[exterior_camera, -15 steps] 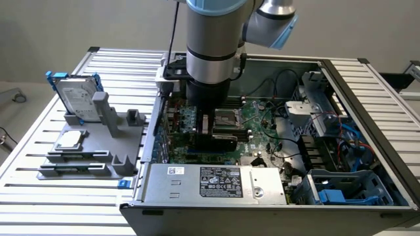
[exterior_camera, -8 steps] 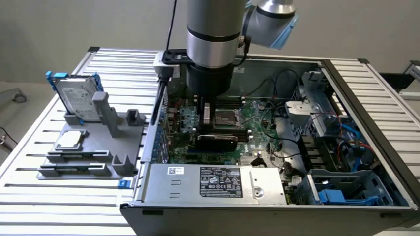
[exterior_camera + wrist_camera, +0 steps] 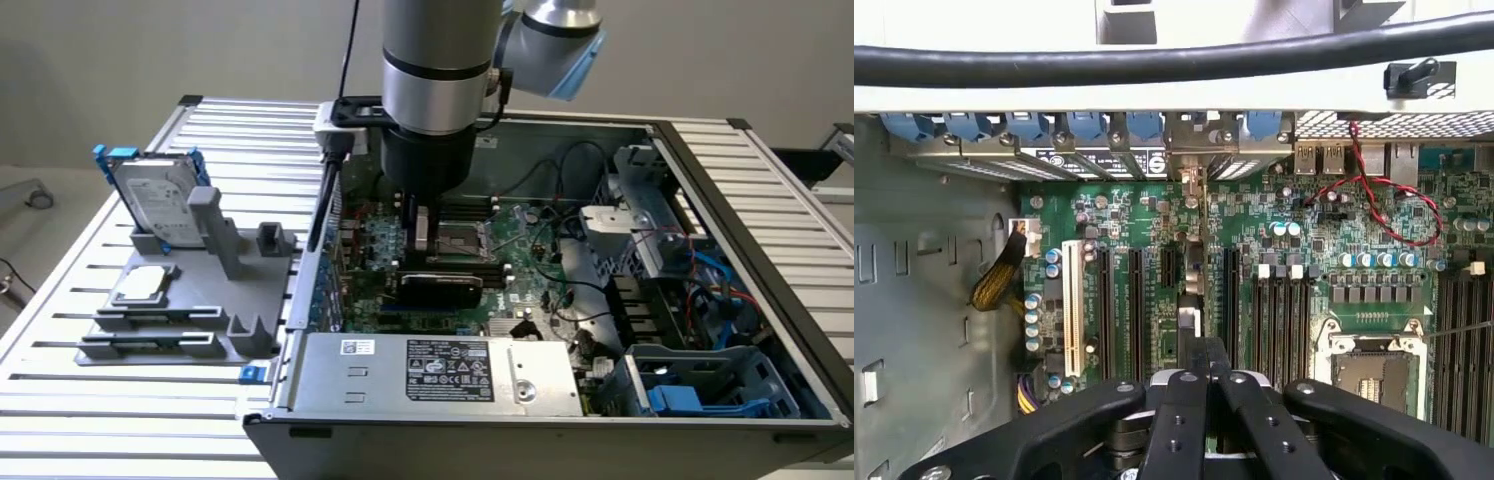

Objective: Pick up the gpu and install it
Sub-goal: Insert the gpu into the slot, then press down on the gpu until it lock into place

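Inside the open computer case (image 3: 747, 200), the claw (image 3: 1206, 352) is clenched on the gpu (image 3: 441, 289), which stands on edge over the green board (image 3: 1304, 260); I judge the installing step underway, calling for square alignment with a slot (image 3: 1230, 300).

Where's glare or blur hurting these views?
Exterior view: even light, mild glare on the ribbed aluminium table, dim shadow deep in the open grey computer case. Wrist view: green motherboard sharp; thick black cable and black tool soft, close to lens.
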Controlling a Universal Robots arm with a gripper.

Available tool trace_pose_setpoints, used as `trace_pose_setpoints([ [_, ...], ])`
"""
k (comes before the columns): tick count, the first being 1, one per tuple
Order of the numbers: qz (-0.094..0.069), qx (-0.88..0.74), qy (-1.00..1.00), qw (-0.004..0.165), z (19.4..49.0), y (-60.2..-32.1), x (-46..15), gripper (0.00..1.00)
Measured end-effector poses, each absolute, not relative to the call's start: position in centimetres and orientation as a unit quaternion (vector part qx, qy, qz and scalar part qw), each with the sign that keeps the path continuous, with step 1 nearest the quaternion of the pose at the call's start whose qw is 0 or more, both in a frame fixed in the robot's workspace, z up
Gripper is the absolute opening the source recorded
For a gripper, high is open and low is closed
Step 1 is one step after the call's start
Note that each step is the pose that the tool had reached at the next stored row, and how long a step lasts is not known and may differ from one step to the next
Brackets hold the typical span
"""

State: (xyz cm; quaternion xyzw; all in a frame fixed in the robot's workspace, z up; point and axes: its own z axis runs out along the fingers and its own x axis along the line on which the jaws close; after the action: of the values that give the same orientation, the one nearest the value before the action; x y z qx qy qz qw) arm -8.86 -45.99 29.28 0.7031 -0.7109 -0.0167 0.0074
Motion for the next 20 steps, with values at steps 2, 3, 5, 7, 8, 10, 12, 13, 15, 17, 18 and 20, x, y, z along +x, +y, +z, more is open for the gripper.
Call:
trace_pose_setpoints([
  [2, -0.017, 0.703, -0.711, 0.007, 29.3, -46.0, -8.9, 0.11],
  [3, -0.017, 0.703, -0.711, 0.007, 29.3, -46.0, -8.9, 0.11],
  [5, -0.017, 0.703, -0.711, 0.007, 29.3, -46.0, -8.9, 0.11],
  [7, -0.017, 0.703, -0.711, 0.007, 29.3, -46.0, -8.9, 0.11],
  [8, -0.017, 0.703, -0.711, 0.007, 29.3, -46.0, -8.9, 0.11],
  [10, -0.017, 0.703, -0.711, 0.007, 29.3, -46.0, -8.9, 0.11],
  [12, -0.017, 0.703, -0.711, 0.007, 29.3, -46.0, -8.9, 0.11],
  [13, -0.017, 0.703, -0.711, 0.007, 29.3, -46.0, -8.9, 0.11],
  [15, -0.017, 0.703, -0.711, 0.008, 29.2, -46.0, -8.9, 0.11],
  [17, -0.017, 0.703, -0.711, 0.007, 28.8, -46.0, -8.9, 0.11],
  [18, -0.017, 0.703, -0.711, 0.007, 28.6, -45.9, -8.9, 0.11],
  [20, -0.017, 0.703, -0.711, 0.007, 28.3, -45.8, -8.9, 0.11],
])
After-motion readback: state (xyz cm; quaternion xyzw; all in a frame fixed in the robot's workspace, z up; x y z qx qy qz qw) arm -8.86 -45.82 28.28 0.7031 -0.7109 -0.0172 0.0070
